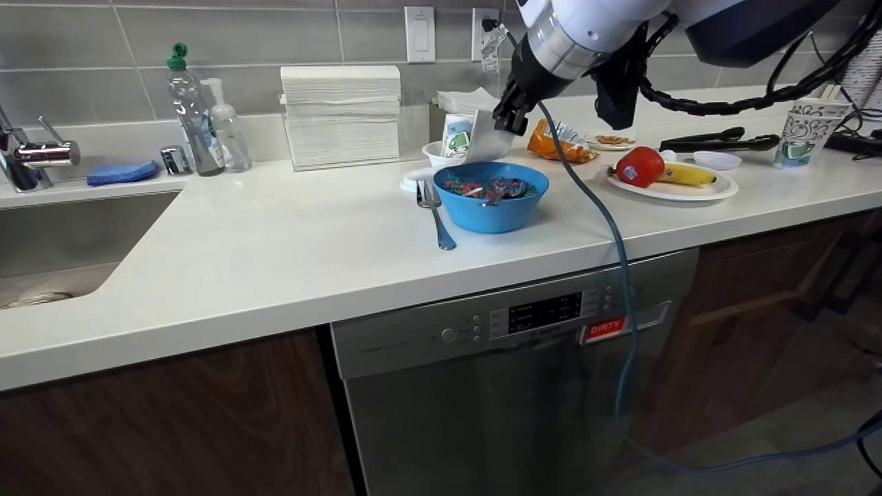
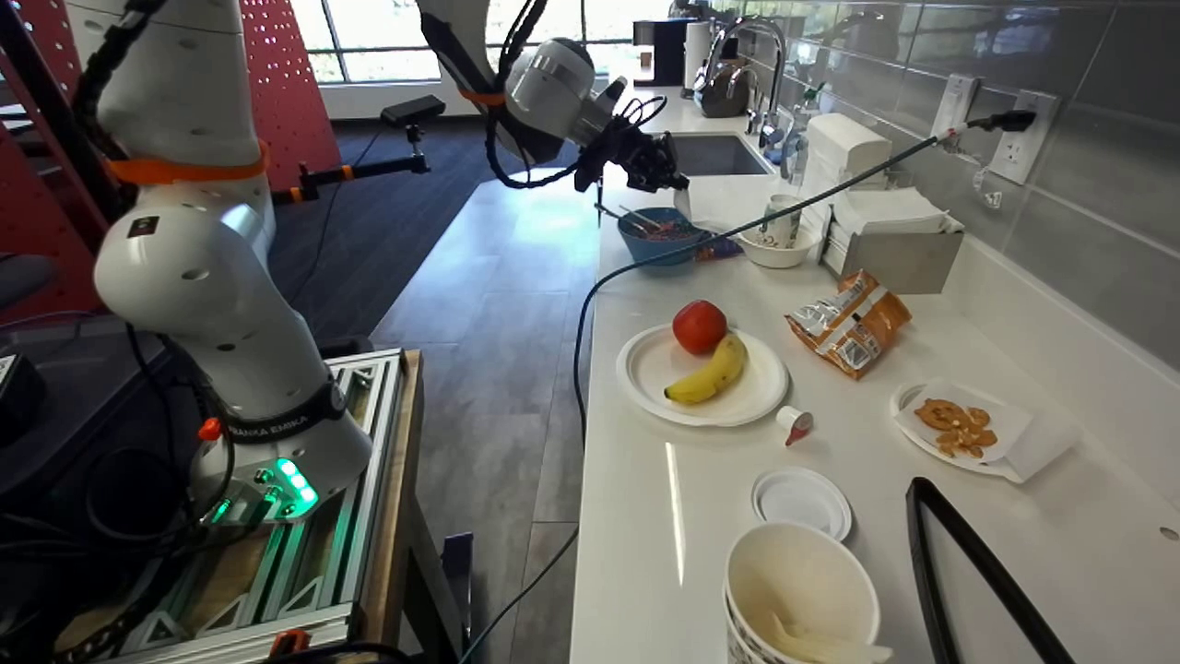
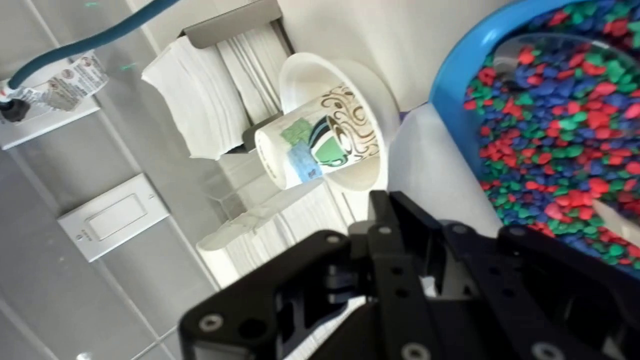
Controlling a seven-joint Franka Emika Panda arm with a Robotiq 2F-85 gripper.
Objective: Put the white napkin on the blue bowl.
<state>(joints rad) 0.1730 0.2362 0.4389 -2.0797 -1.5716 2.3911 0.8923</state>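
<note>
Wrist view: pinching the napkin (image 3: pixel 437 172) in the tool (image 3: pixel 389 199), pressed together on it, and overlapping from this angle the rim of the blue bowl (image 3: pixel 457 80), beside red, green and blue bits (image 3: pixel 550 170) inside. Held tilted above the surface (image 1: pixel 275 234) at the bowl's far side in an exterior view; cannot tell whether touching the rim or just apart. Just left of the blue bowl, some cutlery (image 1: pixel 443 231); on its far side, a cup (image 1: pixel 457 134) set in a white bowl (image 1: pixel 441 158), with paper towels (image 1: pixel 344 117) stacked farther left. Well to the right, a plate (image 1: pixel 679 195) bearing a red fruit (image 1: pixel 641 167) and a banana (image 1: pixel 689 175), side by side. Beyond and left of that, an orange bag (image 1: pixel 561 145). Farther right, black tongs (image 1: pixel 723 145) near a small dish (image 1: pixel 716 160). At far left, a blue cloth (image 1: pixel 122 172) just beyond the sink (image 1: pixel 69 227).
</note>
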